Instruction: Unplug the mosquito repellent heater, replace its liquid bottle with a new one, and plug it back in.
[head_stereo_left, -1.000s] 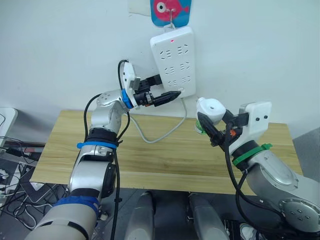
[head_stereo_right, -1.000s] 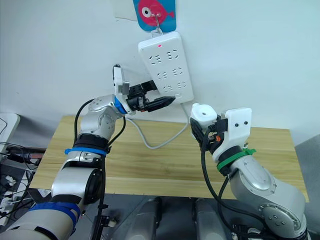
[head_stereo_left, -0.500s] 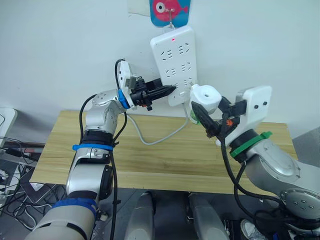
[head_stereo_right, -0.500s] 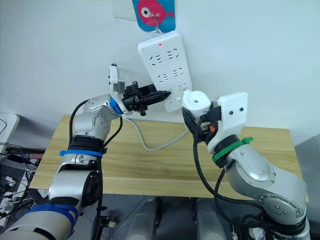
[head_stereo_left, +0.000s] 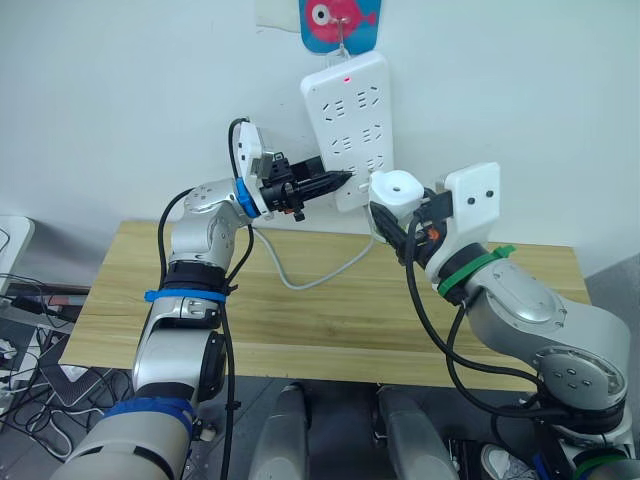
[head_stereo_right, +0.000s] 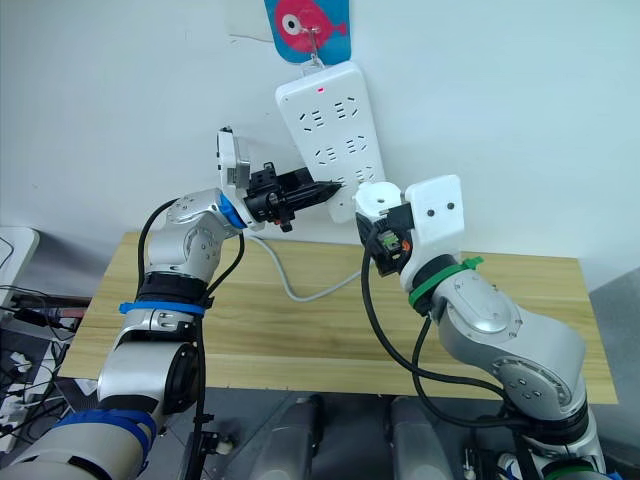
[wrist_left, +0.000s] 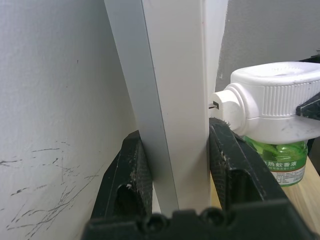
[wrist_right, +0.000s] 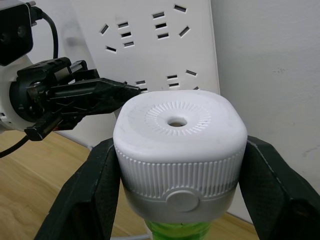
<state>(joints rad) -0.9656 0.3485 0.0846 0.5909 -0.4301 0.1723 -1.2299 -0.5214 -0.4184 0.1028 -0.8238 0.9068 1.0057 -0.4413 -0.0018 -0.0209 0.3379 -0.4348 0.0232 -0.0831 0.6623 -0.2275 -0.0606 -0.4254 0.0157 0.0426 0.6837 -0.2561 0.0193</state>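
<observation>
Heater (wrist_right: 179, 150) is clamped in my right gripper (head_stereo_left: 405, 228), one black finger (wrist_right: 82, 200) on each side of its ribbed white body, vented face pointing up. Green bottle (wrist_left: 278, 159) is screwed into its underside, printed label visible, liquid inside. Heater sits raised off the wooden table (head_stereo_left: 300, 320), just in front of the lower end of the white power strip (head_stereo_left: 350, 125) hanging on the wall. In the left wrist view its plug end (wrist_left: 216, 105) is right at the strip face; can't tell if the pins are seated or just short of it.

My left gripper (head_stereo_left: 335, 181) is pinching the strip's left edge, one finger (wrist_left: 127, 175) behind it against the wall and the other on the socket side, right beside the heater's plug end. Strip's red indicator (head_stereo_left: 346, 80) is lit. Its cable (head_stereo_left: 300, 275) droops down to the table beneath my grippers.
</observation>
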